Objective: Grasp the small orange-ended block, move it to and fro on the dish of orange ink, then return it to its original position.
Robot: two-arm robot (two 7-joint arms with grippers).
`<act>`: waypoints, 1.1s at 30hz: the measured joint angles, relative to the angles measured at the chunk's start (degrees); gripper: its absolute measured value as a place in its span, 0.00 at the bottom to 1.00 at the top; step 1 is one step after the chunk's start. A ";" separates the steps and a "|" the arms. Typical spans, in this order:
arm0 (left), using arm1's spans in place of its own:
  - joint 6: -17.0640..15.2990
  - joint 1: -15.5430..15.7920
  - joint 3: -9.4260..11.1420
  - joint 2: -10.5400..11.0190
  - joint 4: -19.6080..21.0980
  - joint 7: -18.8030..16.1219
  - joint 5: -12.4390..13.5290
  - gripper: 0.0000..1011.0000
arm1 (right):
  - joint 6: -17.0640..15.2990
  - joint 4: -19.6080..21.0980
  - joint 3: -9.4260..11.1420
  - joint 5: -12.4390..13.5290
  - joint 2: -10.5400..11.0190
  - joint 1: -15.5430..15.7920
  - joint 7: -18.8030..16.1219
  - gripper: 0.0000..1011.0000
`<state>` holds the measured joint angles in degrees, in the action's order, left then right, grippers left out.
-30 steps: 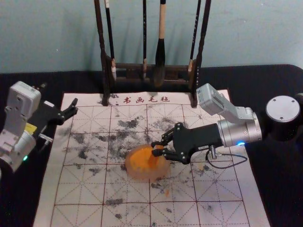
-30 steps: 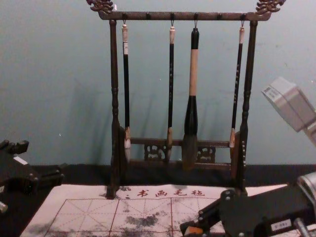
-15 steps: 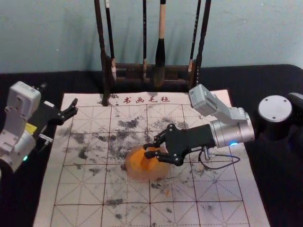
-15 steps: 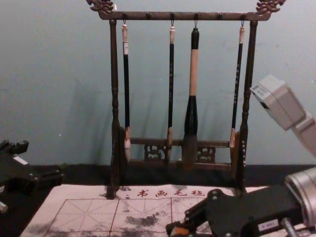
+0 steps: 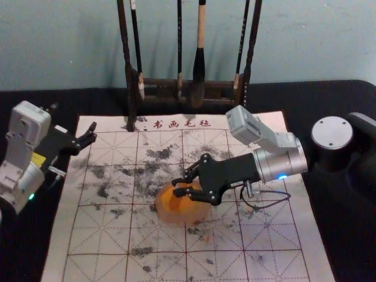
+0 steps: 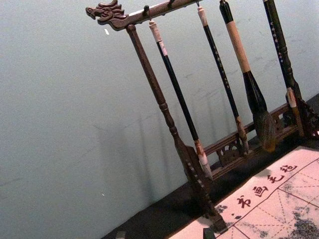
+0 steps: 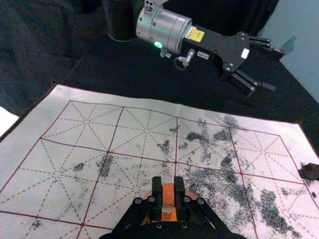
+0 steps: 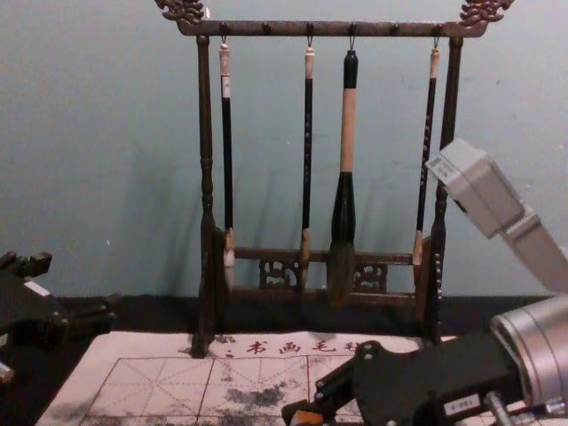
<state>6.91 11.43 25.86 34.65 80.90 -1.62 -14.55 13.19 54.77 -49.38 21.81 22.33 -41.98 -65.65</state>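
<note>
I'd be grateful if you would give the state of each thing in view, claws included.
Right claw: shut on the block, at the dish
Left claw: open, parked
Orange-ended block: gripped
Dish: on the mat, orange ink inside
Mat: spread out, ink-stained
Rack: upright
Four brushes: hanging from the rack

There are four brushes point(image 8: 347, 133), one brush rack point(image 8: 328, 29) and one printed mat point(image 5: 273, 235). There is also one dish of orange ink point(image 5: 187, 217) and one orange-ended block point(image 7: 168, 192).
</note>
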 joint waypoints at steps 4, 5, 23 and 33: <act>0.00 0.00 0.00 0.00 0.00 0.00 0.00 0.99 | 0.23 -0.60 -0.24 -0.37 -0.32 -0.37 -0.16 0.15; 0.00 0.00 0.00 0.00 0.00 0.00 0.00 0.99 | 0.23 -0.60 -0.24 -0.37 -0.32 -0.37 -0.16 0.15; 0.00 0.00 0.00 0.00 0.00 0.00 0.00 0.99 | 1.56 -3.38 -0.43 -1.65 -1.84 -1.71 0.22 0.15; 0.00 0.00 0.00 0.00 0.00 0.00 0.00 0.99 | 1.85 -4.61 -0.03 -2.26 -2.28 -2.05 0.78 0.15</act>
<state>6.91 11.43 25.86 34.64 80.90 -1.62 -14.55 15.04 50.15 -49.41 19.55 20.04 -44.03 -64.87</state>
